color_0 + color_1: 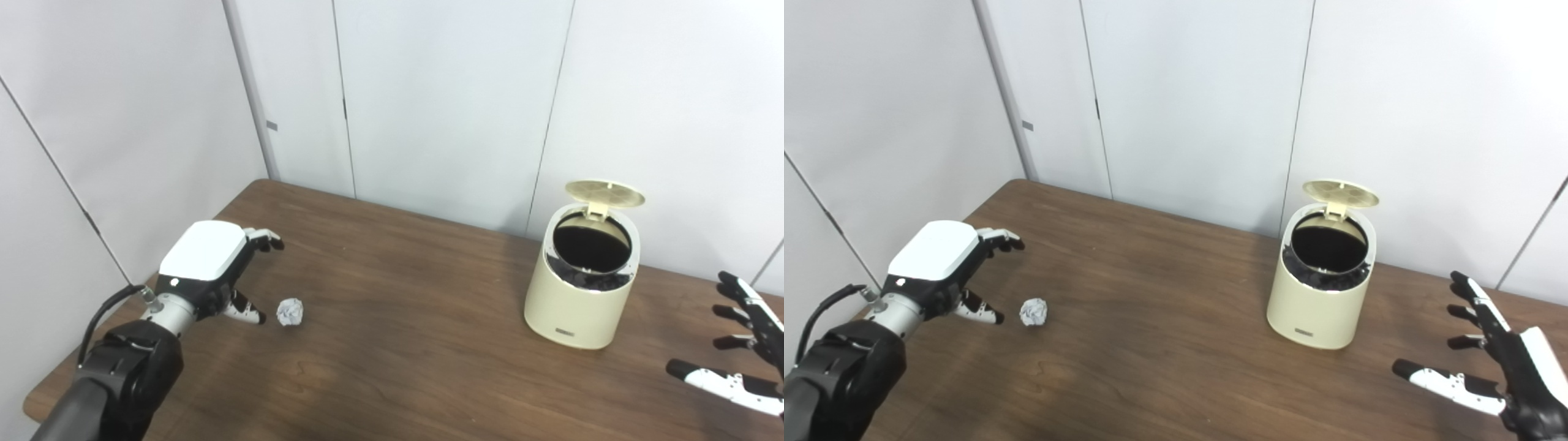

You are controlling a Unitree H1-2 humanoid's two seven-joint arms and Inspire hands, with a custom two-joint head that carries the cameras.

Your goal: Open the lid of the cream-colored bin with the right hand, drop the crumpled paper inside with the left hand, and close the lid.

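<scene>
One crumpled paper ball point(290, 312) lies on the brown wood-grain table point(392, 343), just beside the left robot hand point(211, 269) and not touching it. That robot hand hovers low over the table's left side, its fingers spread apart and holding nothing; its thumb tip points toward the paper, and the other fingers arch above and behind it. The paper is small, white-grey and creased all over into a rough ball.

Well apart, on the table's right side, stands one cream-colored bin point(582, 288), smooth, rounded and upright, with a small dark label low on its front. Its round lid point(605, 192) is tipped up at the back, showing a dark liner inside the mouth.

The right robot hand point(1488, 361) hangs near the bin's right side, clear of it, fingers splayed wide and empty. Both robot hands have glossy white shells with black fingertips. Plain white wall panels close off the room behind the table.
</scene>
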